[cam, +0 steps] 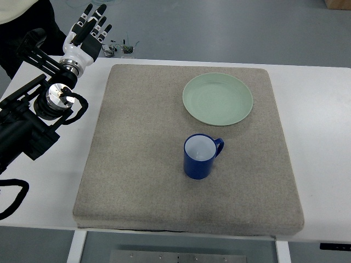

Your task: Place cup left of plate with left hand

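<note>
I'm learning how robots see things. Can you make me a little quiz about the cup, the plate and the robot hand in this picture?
1. True or false: the cup stands on the plate.
2. Which colour is the plate? A pale green, B red, C black.
3. Fill in: the left robot hand is held up at the far left of the table, and its fingers hold ____.

Key: 1 false, the cup stands upright on the grey mat, nearer the robot than the plate. 2 A. 3 nothing.
</note>
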`<act>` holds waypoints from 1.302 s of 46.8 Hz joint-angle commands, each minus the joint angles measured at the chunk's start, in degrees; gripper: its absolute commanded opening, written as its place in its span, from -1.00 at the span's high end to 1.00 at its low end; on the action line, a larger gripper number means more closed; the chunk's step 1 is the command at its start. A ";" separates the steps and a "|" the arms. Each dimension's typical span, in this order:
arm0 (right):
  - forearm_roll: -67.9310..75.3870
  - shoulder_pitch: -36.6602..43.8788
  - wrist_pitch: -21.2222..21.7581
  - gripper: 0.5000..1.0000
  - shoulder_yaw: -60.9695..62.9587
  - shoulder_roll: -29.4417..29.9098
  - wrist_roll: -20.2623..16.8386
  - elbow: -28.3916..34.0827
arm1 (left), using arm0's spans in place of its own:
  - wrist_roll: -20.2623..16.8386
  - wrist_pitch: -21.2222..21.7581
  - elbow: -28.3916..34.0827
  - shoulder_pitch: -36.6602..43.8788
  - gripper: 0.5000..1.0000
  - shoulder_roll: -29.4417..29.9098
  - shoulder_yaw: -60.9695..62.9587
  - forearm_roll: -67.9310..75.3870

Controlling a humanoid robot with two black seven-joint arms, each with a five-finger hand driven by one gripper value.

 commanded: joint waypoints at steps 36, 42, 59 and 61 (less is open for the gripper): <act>0.00 0.00 0.06 -0.73 -0.08 0.00 0.00 0.00 | -2.11 -0.65 -0.50 -0.70 -0.99 0.44 3.10 1.40; 0.00 0.00 -0.03 -0.73 0.01 0.00 0.00 0.00 | -2.11 -0.65 -0.42 -1.40 -0.98 0.44 3.54 1.58; 0.00 0.00 0.06 -0.73 0.01 0.00 0.00 0.00 | -2.11 -0.21 -0.59 -1.14 -0.98 0.88 3.63 1.84; 0.09 0.00 -0.03 -0.73 -0.08 0.00 0.00 0.00 | -2.11 -0.04 -0.86 -1.14 -0.98 0.88 3.63 2.19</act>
